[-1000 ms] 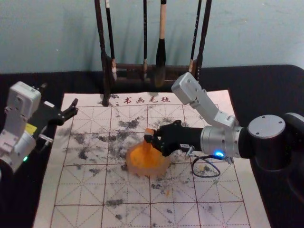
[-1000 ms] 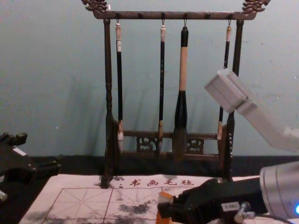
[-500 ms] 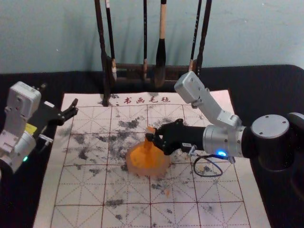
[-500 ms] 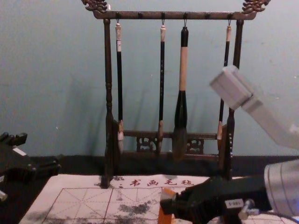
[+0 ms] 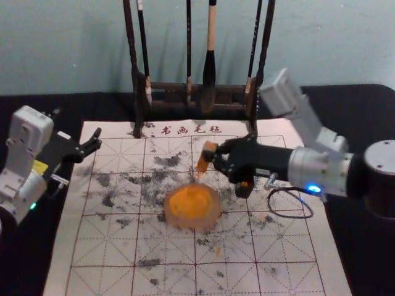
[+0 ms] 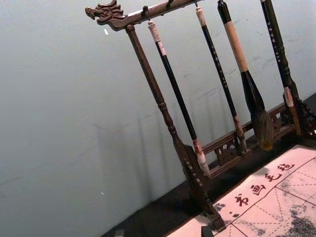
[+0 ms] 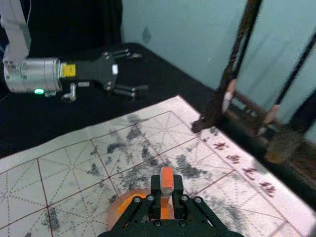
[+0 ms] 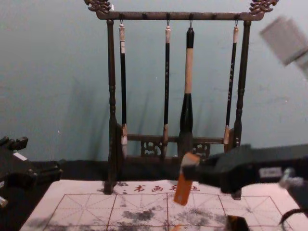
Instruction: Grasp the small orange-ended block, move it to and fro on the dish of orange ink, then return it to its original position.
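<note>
Above and a little behind the orange ink dish [image 5: 213, 216], my right gripper [image 5: 210, 153] is shut on the small orange block [image 5: 202, 165]. The block [image 8: 183, 188] hangs tilted in the chest view, clear of the mat, its lower end orange. From the right wrist, the block [image 7: 167, 178] stands between the fingertips of my right gripper [image 7: 167, 188], with the dish [image 7: 116, 210] partly hidden below. Parked over the mat's left edge, my left gripper [image 5: 95, 139] is open and empty; its fingertips just show in the left wrist view [image 6: 163, 232].
A wooden rack [image 5: 137, 92] with hanging brushes [image 5: 210, 68] stands at the back. A small dark object with an orange mark [image 5: 244, 187] sits on the mat under the right gripper. The ink-stained gridded mat [image 5: 111, 246] lies on a black table [image 5: 364, 111].
My right gripper has risen from the dish and moved right and back, carrying the block. The dark object beneath it has come into sight. The left arm has stayed still.
</note>
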Available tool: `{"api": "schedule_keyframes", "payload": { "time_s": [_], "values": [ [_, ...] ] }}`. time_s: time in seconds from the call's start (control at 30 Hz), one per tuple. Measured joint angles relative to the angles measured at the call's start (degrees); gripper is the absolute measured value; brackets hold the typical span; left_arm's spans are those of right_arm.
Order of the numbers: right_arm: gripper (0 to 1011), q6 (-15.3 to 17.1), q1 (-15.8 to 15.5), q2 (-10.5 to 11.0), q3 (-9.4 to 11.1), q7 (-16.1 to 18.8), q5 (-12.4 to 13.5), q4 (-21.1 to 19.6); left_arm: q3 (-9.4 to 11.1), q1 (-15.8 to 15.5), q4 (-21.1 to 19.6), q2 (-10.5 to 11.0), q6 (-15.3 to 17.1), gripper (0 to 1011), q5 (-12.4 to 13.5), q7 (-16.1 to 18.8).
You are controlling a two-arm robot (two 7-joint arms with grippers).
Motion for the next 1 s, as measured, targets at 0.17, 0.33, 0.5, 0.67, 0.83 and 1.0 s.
{"api": "schedule_keyframes", "payload": {
  "time_s": [0.17,0.33,0.5,0.67,0.83,1.0],
  "values": [
    [129,-0.1,-2.4,1.8,2.6,-2.2,1.6,-3.2,0.0,0.0,0.0,0.0,0.0,1001,0.0,0.0],
    [129,0.0,-5.7,3.5,5.7,-5.7,3.1,-6.2,0.0,0.0,0.0,0.0,0.0,1001,0.0,0.0],
    [129,0.0,-8.3,4.8,7.8,-7.9,3.5,-7.7,0.0,0.0,0.0,0.0,0.0,1001,0.0,0.0],
    [129,-0.1,-10.6,5.6,8.8,-9.6,2.8,-8.5,0.0,0.0,0.0,0.0,0.0,1001,0.0,0.0],
    [129,-0.4,-13.0,5.4,9.4,-11.7,0.7,-8.7,0.0,0.0,0.0,0.0,0.0,1001,0.0,0.0],
    [129,-0.5,-14.7,4.4,9.9,-12.6,0.0,-8.8,0.0,0.0,0.0,0.0,0.0,1001,0.0,0.0]
  ]
}}
